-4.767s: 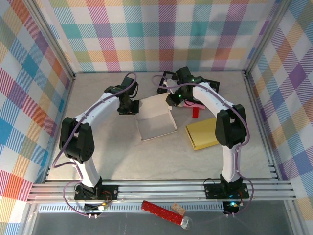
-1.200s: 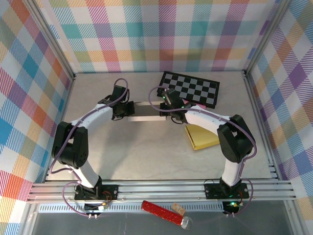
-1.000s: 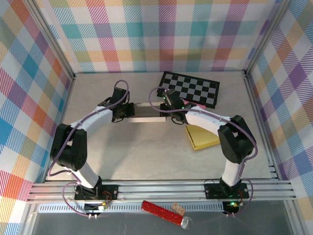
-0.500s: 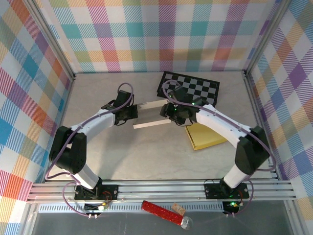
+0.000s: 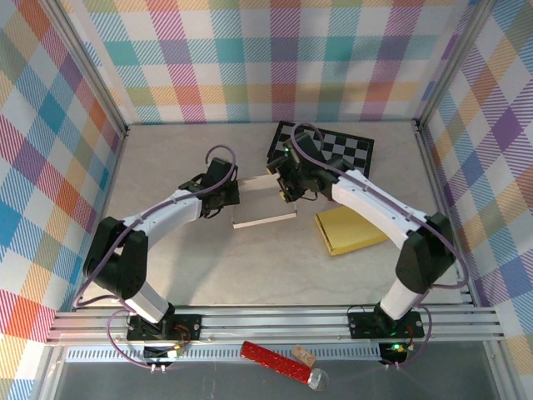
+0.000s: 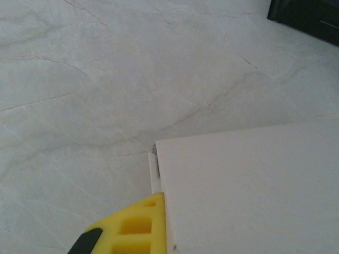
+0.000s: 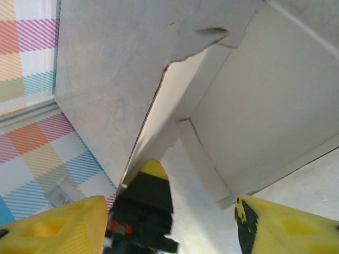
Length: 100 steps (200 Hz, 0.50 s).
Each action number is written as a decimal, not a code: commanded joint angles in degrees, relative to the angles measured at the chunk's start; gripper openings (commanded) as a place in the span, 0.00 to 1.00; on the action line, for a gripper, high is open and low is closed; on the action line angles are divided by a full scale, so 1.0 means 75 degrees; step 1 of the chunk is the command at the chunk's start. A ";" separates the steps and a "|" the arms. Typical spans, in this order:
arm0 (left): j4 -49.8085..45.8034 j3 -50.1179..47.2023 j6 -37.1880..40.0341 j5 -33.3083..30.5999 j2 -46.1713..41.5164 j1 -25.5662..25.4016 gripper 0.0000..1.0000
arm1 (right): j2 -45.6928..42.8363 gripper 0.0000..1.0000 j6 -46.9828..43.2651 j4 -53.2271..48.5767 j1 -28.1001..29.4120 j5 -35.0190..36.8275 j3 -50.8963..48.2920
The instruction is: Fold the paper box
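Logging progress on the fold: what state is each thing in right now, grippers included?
White paper box: partly folded, end flaps open.
Left gripper: shut on the box's left edge.
Right gripper: open, at the box's right end, not gripping.
Black-and-white checkered board: lying flat.
Yellow flat cardboard packet: lying flat, untouched.

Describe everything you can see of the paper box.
The paper box is plain matte white card, only partly formed. From above it appears as a tilted white panel with a thin lower edge, at the middle of the table, in front of the checkerboard. The right wrist view shows its inside: walls meeting at a corner, a narrow loose flap and a slotted, ragged edge. The left gripper is shut on its left edge. The right gripper is open at its right end.
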 commanded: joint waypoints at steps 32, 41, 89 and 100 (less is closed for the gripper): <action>-0.0128 -0.0216 -0.0227 -0.0451 -0.0183 -0.0278 0.00 | 0.0800 0.60 0.0962 0.0237 0.0040 -0.0105 0.0555; -0.0139 -0.0216 -0.0216 -0.0484 -0.0172 -0.0297 0.00 | 0.0871 0.59 0.0933 0.0180 0.0035 -0.0069 0.0658; -0.0128 -0.0190 -0.0176 -0.0555 -0.0136 -0.0349 0.00 | 0.1185 0.53 0.0833 0.0088 0.0035 -0.0257 0.0903; -0.0139 -0.0166 -0.0155 -0.0569 -0.0136 -0.0361 0.00 | 0.1234 0.51 0.0811 0.0138 0.0007 -0.0232 0.0934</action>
